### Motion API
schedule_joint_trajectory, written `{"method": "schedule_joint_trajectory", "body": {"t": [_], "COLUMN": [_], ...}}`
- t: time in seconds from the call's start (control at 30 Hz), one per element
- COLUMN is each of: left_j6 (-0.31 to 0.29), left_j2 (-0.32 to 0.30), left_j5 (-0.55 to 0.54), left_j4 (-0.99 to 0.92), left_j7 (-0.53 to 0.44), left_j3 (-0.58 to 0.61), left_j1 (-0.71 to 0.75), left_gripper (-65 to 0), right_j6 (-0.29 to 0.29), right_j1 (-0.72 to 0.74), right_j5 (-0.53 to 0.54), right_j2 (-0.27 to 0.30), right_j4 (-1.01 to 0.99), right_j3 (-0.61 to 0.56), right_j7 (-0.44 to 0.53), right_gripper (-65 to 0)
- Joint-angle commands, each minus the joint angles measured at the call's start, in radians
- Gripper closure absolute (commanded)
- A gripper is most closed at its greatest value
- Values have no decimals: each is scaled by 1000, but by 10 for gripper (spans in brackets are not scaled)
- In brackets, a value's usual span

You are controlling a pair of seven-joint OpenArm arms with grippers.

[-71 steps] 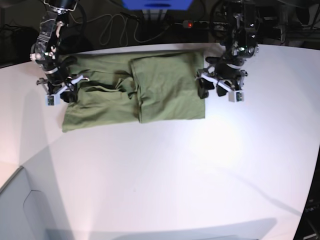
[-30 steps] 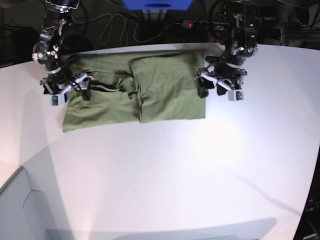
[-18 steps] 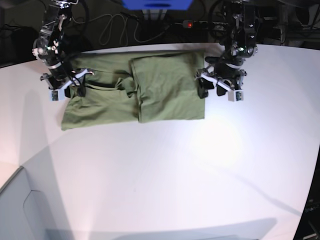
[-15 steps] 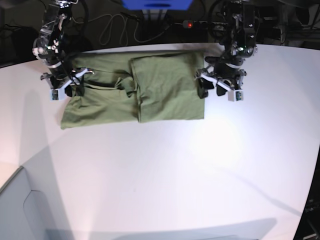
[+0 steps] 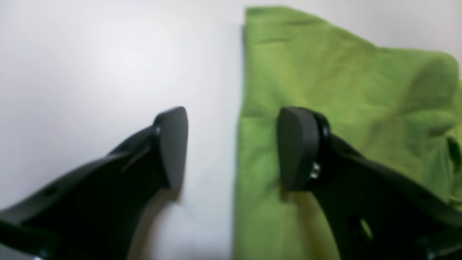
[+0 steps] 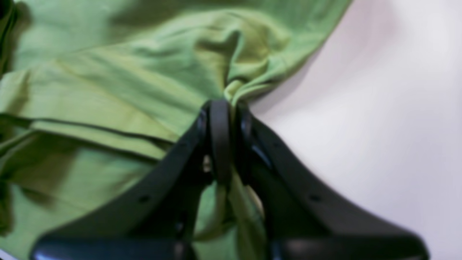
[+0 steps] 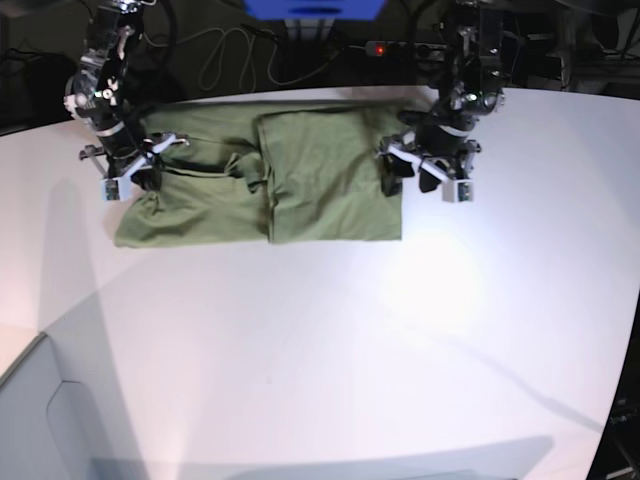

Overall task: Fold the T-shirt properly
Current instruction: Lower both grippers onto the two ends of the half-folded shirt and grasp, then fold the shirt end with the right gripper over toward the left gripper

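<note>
Left wrist view: the left pincer [image 5: 231,148] stands spread wide and grasps nothing. One jaw hangs over the bare white worktop [image 5: 90,65], the other over the straight side edge of the T-shirt [image 5: 325,90], so the cloth edge runs between them. Whether the jaw tips touch the surface is not clear.

Right wrist view: the right pincer [image 6: 222,141] is clenched on a bunched fold of the T-shirt [image 6: 108,94], right at the cloth's edge where it meets the worktop [image 6: 379,108]. Green fabric puckers up into the jaws, and folds lie layered beside them.

Base view: the T-shirt [image 7: 300,175] lies flat at the far side of the worktop [image 7: 350,350], one side already folded over the middle. The right pincer [image 7: 128,172], wide a second ago, has now snapped closed on the sleeve end, and the whole shirt has shifted slightly toward it. The left pincer [image 7: 420,172] has slid inward along with it. The sleeve-side fold probably comes next, provided the grip holds every layer.
</note>
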Motion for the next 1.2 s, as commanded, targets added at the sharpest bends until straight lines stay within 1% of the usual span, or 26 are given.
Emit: {"method": "schedule_joint_trajectory", "body": {"t": [0.0, 0.07, 0.13, 0.23, 0.43, 0.7, 0.87, 1.0, 1.03, 1.17], "left_j6": [-1, 1, 3, 4, 1, 1, 1, 1, 3, 1], "left_j2": [0, 0, 2, 2, 2, 2, 2, 2, 2, -1], "left_j5": [-6, -3, -3, -6, -6, -6, -6, -4, -4, -4], "left_j4": [11, 11, -2, -40, -101, -103, -103, -101, -101, -101], "left_j7": [12, 12, 15, 15, 16, 16, 16, 18, 18, 18], "left_j3": [10, 25, 25, 24, 25, 25, 25, 25, 25, 25], "left_j1": [-2, -18, -27, -31, -50, -45, -45, -50, -50, -50], "left_gripper": [-383, -383, -384, -386, -386, -386, -386, -386, -386, -386], "right_j6": [16, 66, 96, 102, 102, 102, 102, 98, 98, 101], "right_j1": [6, 6, 6, -7, -20, 10, 70, 138, 147, 155], "right_j5": [15, 15, 14, 14, 11, 9, 8, 8, 8, 8], "right_j2": [4, -16, -24, -30, -25, -22, -5, 22, 24, 21], "right_j4": [45, 88, 131, 180, 252, 261, 244, 157, 134, 79], "right_j3": [3, 7, 6, 1, -108, -318, -514, -672, -692, -709], "right_j7": [29, 23, 21, 21, 24, 29, 23, 29, 29, 29], "right_gripper": [-2, -2, -2, -2, -2, -2, -2, -2, -2, -2]}}
